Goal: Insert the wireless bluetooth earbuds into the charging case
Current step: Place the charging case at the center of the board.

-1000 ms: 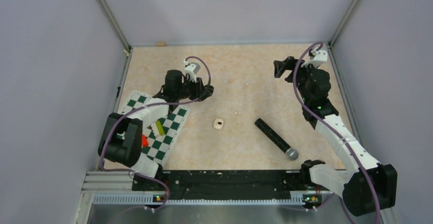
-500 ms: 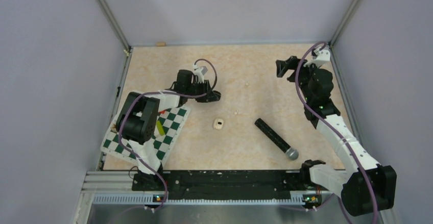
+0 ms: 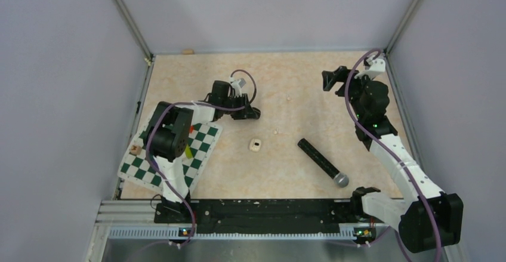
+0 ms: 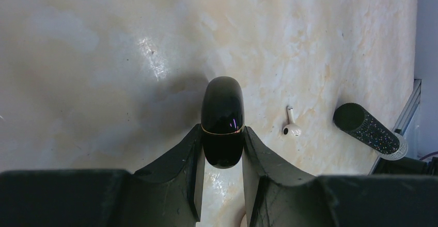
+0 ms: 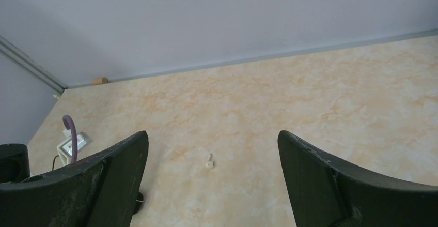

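Observation:
My left gripper (image 4: 222, 129) is shut on a glossy black oval earbud (image 4: 222, 108) case with a thin gold band, held low over the table left of centre (image 3: 250, 113). A white earbud (image 4: 291, 126) lies just right of it (image 3: 275, 132). Another white earbud (image 3: 289, 99) lies farther back and shows between my right gripper's fingers (image 5: 208, 162). The whitish charging case (image 3: 255, 145) sits open on the table, in front of the left gripper. My right gripper (image 5: 212, 134) is open and empty, raised at the back right (image 3: 330, 80).
A black microphone (image 3: 322, 162) lies diagonally at centre right, and its end shows in the left wrist view (image 4: 366, 129). A green-and-white checkered mat (image 3: 200, 154) with small coloured blocks lies at the left. Walls enclose the table on three sides.
The left arm has swung so its gripper moved a little right and nearer, still gripping the black earbud case. The right gripper has barely moved.

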Controlling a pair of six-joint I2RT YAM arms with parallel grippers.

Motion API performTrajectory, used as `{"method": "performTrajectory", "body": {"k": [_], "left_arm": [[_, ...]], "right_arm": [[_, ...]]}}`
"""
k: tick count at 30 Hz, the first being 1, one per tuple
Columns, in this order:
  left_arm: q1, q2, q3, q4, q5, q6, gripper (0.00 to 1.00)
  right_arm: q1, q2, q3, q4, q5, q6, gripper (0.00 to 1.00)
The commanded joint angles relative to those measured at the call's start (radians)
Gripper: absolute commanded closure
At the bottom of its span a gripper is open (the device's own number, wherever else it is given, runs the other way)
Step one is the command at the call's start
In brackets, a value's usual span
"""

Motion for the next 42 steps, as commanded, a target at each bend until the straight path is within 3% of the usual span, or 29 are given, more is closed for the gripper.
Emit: {"method": "performTrajectory", "body": {"k": [1, 21, 30, 42], "left_arm": [[-0.001, 0.016, 0.041, -0.008, 0.002, -0.012, 0.84], [-0.012, 0.026, 0.054, -0.039, -0.020, 0.001, 0.40], [-0.013, -0.050, 0.026, -0.062, -0.102, 0.045, 0.14], [-0.013, -0.147, -0.017, -0.062, -0.127, 0.094, 0.11]], "right_arm": [[-0.008, -0.020, -0.002, 0.043, -0.007, 0.003, 0.06], [-0.009, -0.020, -0.003, 0.048, -0.006, -0.003, 0.06], [-0.008, -0.022, -0.005, 0.049, 0.002, -0.006, 0.06], [-0.010, -0.019, -0.008, 0.051, 0.006, -0.007, 0.06]]}}
